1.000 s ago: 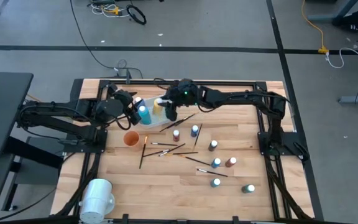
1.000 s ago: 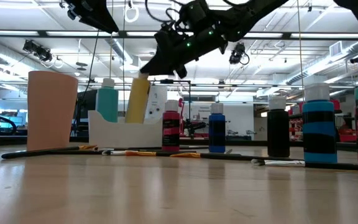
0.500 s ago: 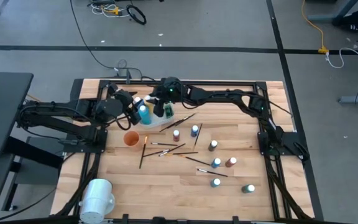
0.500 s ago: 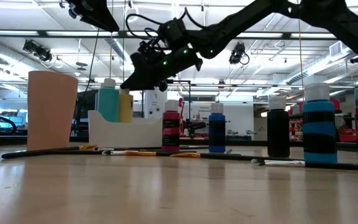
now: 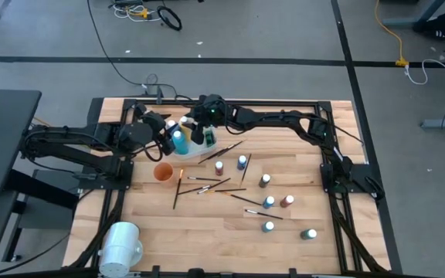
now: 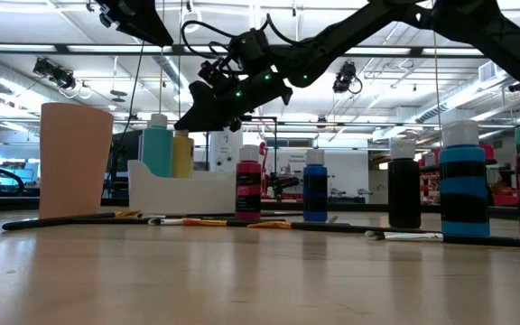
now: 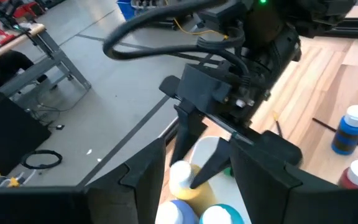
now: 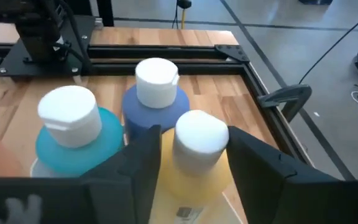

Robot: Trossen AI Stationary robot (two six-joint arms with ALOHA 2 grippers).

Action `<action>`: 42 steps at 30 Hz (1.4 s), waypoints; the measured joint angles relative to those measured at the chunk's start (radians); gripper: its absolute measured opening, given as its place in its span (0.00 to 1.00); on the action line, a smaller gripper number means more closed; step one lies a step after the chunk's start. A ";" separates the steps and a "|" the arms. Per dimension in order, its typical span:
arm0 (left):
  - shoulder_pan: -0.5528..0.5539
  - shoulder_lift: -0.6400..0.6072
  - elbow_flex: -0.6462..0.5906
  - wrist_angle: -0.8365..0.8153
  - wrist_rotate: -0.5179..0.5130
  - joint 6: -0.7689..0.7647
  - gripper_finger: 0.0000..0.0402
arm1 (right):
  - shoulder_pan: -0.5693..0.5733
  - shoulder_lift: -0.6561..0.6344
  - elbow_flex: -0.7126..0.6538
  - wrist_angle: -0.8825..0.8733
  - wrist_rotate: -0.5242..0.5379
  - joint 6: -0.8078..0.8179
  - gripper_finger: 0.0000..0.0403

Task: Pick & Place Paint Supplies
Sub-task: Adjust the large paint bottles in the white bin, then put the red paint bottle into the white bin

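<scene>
Yellow bottle (image 8: 194, 163) stands upright in white tub (image 6: 181, 188) at the table's (image 5: 207, 232) far edge, next to teal bottle (image 8: 73, 134) and blue bottle (image 8: 155, 99); the 3 are packed tight, caps nearly touching. Right gripper (image 8: 188, 155) sits straight over the yellow bottle, jaws apart, one on each side of the cap with a gap both sides. Left gripper (image 7: 191, 180) hovers just beside the tub, jaws apart, holding nothing. A small label shows on the yellow bottle, unreadable. Remaining bottles (image 5: 266, 204) and brushes (image 5: 207, 181) are scattered mid-table, orange cup (image 5: 163, 171) nearby, big white cylinder (image 5: 120, 244) at the near left corner. Vs a sec ago: the yellow bottle hung tilted in the right jaws above the tub; now it's standing in the tub, jaws wider.
</scene>
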 joint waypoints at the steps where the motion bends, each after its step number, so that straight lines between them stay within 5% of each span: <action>1: 0.000 0.000 0.000 0.000 0.008 0.000 0.47 | 0.000 -0.001 0.000 0.008 0.000 -0.001 0.47; 11: 0.000 0.000 0.000 -0.011 0.030 -0.042 0.47 | 0.019 -0.128 0.000 -0.085 0.000 0.003 0.53; 25: -0.029 0.000 -0.002 -0.203 0.002 -0.296 0.47 | 0.138 -0.372 0.000 -0.576 0.005 -0.020 0.50; 34: -0.132 -0.011 -0.125 -0.176 -0.063 -0.436 0.47 | 0.167 -0.373 -0.103 -0.575 0.029 0.010 0.50; 42: -0.191 -0.011 -0.248 -0.043 0.005 -0.527 0.47 | 0.184 -0.373 -0.209 -0.601 0.026 0.055 0.50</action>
